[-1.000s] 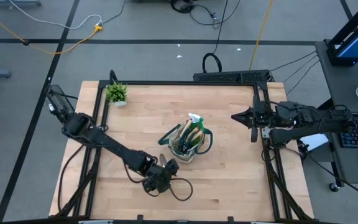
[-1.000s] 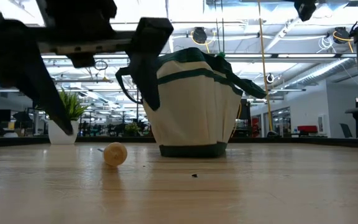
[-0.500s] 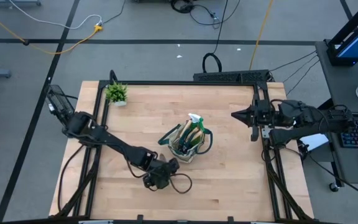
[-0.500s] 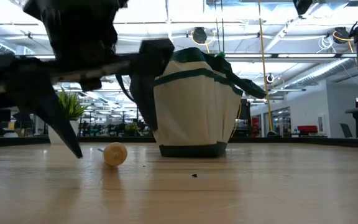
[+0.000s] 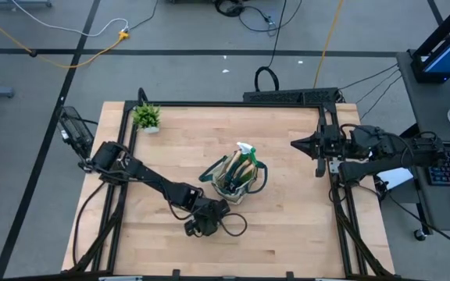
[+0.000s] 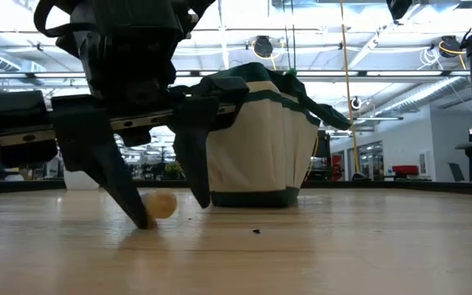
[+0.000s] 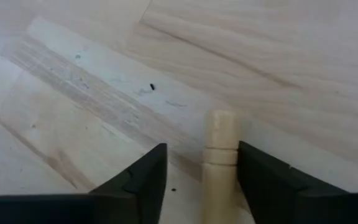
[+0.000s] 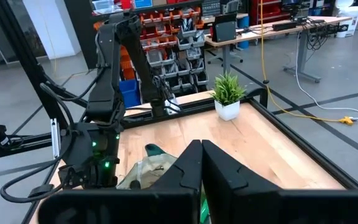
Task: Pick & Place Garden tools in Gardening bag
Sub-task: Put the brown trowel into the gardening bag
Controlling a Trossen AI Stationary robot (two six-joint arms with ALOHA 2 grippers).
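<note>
Fingers [image 7: 263, 180] of the left gripper [image 7: 202, 177] are straddling the wooden handle [image 7: 220, 155], partly open, not gripping; round handle risks rolling out.

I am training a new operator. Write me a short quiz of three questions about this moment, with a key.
1. True or false: the wooden handle lies between the fingers of the left gripper.
2. What sticks up out of the gardening bag? A) a red watering can B) a green spray bottle C) a coiled hose
3. Where on the table is the potted plant?
Key: 1 true; 2 B; 3 in a corner on the left arm's side, apart from the bag.
</note>
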